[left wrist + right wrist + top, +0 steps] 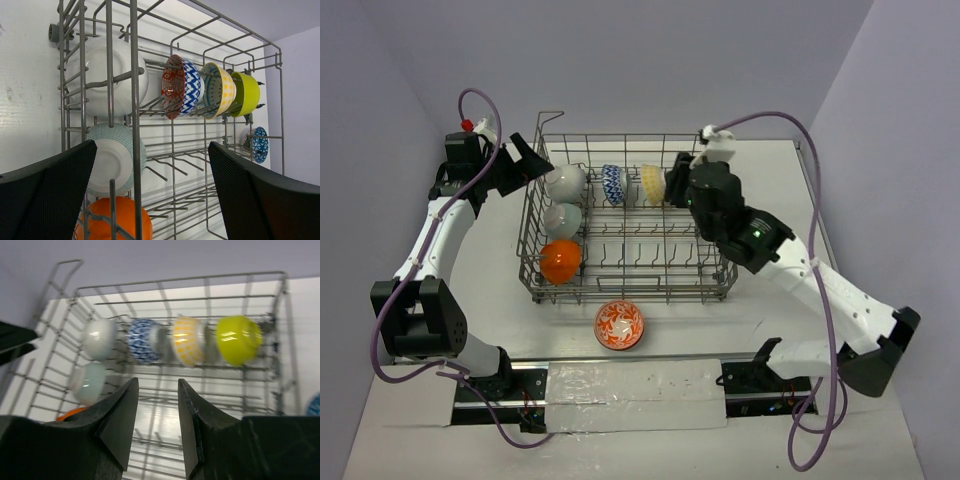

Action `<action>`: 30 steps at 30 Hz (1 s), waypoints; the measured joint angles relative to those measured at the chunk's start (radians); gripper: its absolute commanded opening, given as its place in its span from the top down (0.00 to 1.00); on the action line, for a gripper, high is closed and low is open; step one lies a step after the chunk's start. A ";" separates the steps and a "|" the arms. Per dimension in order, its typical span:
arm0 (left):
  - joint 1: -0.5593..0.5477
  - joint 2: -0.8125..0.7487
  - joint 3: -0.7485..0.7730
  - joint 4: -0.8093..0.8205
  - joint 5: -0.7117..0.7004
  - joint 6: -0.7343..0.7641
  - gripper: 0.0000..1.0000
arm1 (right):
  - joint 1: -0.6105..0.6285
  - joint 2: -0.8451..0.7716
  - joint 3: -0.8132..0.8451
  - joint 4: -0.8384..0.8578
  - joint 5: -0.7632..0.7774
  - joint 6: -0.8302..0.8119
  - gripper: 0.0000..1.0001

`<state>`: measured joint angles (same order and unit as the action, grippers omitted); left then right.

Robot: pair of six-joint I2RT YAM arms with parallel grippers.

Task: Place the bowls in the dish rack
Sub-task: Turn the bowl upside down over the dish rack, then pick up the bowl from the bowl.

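Dish rack (650, 285) mid-desk (490, 250), one red-white bowl (620, 324) left outside it.
Along the rack's far edge stand the white bowl (565, 180), blue-patterned bowl (612, 184), yellow bowl (652, 180) and lime bowl (238, 339); an orange bowl (560, 260) sits at its near-left corner. The red-white bowl lies on the desk just beside the near edge. The left gripper (535, 155) is spread wide at the far-left corner. The right gripper (157, 382) is parted and empty.

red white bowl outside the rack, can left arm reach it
Probably yes: the round red-white patterned bowl sits uncovered on the table, outside the grey wire dish rack; left tool open.
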<state>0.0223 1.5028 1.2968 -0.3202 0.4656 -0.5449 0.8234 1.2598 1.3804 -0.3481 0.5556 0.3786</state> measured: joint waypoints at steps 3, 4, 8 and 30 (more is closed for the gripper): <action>0.000 0.000 0.000 0.000 0.000 0.000 0.01 | -0.035 -0.088 -0.087 -0.051 0.064 0.026 0.55; 0.000 0.000 0.000 0.000 0.000 0.000 0.01 | -0.049 -0.114 -0.119 -0.070 0.089 0.039 0.55; 0.000 0.000 0.000 0.000 0.000 0.000 0.01 | -0.097 -0.179 -0.219 -0.137 0.137 0.102 0.55; 0.000 0.000 0.000 -0.002 -0.018 0.001 0.01 | -0.085 -0.538 -0.413 -0.071 -0.556 -0.196 0.56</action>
<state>0.0227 1.5028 1.2968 -0.3218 0.4473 -0.5438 0.7387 0.7216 0.9676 -0.4191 -0.0006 0.1825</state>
